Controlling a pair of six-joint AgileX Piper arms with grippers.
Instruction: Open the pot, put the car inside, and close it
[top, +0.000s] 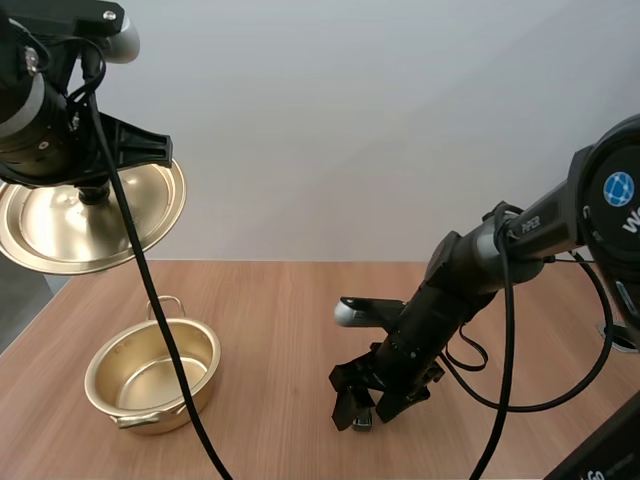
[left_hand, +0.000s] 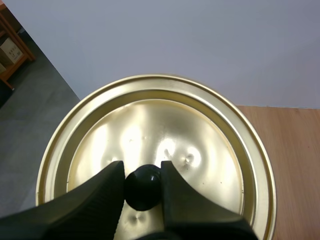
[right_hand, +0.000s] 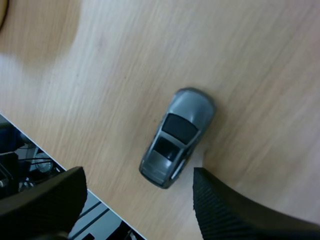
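A gold pot (top: 150, 376) stands open on the wooden table at the left, nothing inside it. Its gold lid (top: 92, 215) hangs in the air above and behind the pot, held by my left gripper (top: 95, 192). In the left wrist view that gripper (left_hand: 143, 186) is shut on the lid's black knob (left_hand: 143, 189), over the lid (left_hand: 155, 135). A small grey toy car (right_hand: 178, 137) lies on the table. My right gripper (right_hand: 140, 202) hovers just over it, open, with one finger on each side of the car's end. In the high view the right gripper (top: 362, 405) is low at the table's front.
The wooden table (top: 290, 320) has free room between the pot and the right arm. The table's front edge (right_hand: 75, 172) runs close beside the car.
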